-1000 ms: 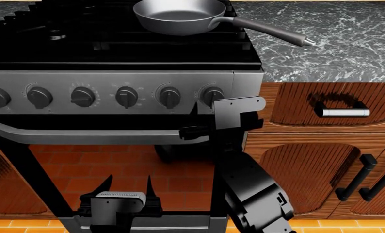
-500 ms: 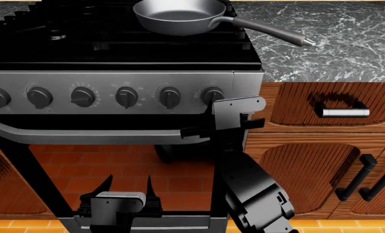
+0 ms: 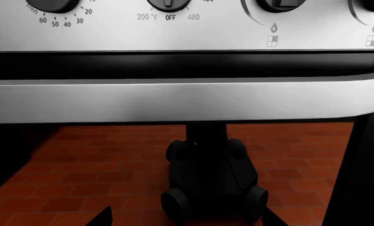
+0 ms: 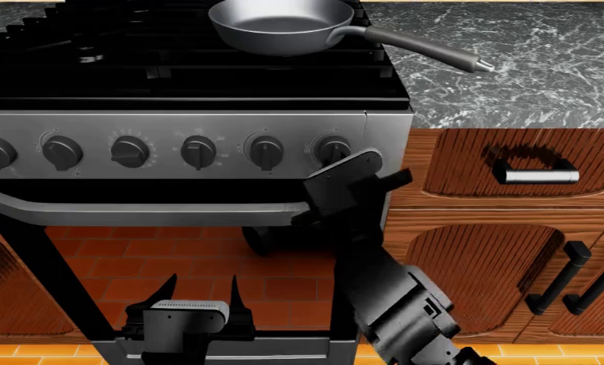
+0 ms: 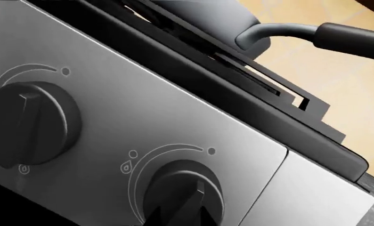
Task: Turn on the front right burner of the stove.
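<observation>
We are holding our right gripper (image 4: 335, 161) up against the brushed-steel front panel of the stove (image 4: 180, 122), right at the rightmost knob (image 4: 332, 149) in the row of six. In the right wrist view that knob (image 5: 185, 194) is filling the lower middle of the picture with dark fingertips (image 5: 174, 214) at either side of its ridge, but we cannot tell whether they are pressing on it or standing apart. The neighbouring knob (image 5: 31, 123) is sitting beside it, untouched.

Our left gripper (image 4: 185, 300) is hanging low in front of the oven door, its two fingers spread apart and holding nothing. The left wrist view is looking at the grey bar handle (image 3: 174, 100) of the oven door, with the dial markings above it.

On the black grate a grey frying pan (image 4: 281, 24) is sitting over the right side, its handle reaching out over the marble counter (image 4: 515, 68). The front right burner is hidden from us among the dark grate bars near the pan. Brown wooden cabinets (image 4: 505, 228) are standing to the right of the stove.
</observation>
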Controlling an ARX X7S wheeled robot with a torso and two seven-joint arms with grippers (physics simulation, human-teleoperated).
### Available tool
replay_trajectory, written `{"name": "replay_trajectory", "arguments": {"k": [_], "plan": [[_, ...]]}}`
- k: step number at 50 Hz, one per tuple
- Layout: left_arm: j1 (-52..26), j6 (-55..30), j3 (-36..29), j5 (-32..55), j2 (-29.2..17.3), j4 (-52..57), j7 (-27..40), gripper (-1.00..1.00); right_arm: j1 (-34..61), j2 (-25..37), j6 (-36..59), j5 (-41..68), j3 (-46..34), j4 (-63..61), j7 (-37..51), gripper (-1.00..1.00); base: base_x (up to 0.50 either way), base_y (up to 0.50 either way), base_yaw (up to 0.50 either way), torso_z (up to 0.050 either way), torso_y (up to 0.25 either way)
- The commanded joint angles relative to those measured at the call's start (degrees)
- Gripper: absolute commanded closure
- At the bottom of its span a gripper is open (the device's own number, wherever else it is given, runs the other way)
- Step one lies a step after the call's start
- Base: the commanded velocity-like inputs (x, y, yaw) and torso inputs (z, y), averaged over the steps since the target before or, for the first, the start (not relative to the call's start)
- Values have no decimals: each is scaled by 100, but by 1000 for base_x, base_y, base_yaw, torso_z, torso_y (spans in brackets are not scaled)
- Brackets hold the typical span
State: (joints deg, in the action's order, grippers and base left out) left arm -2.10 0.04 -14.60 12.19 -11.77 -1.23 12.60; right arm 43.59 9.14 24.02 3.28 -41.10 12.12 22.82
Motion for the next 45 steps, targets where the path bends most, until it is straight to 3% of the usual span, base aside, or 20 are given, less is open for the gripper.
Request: {"name": "replay_trajectory", "arguments": {"k": [1,45], "plan": [[-22,-16,-48,-7,-19,-19,33,-100,555,206,8,-351,-1094,424,-683,100,14,0,6,0,0],[-62,-19,-148,61,-89,-36,141,-100,1328,317,-1654,-2212,-3348,1809,-1200,100,15,6,15,0,0]]}}
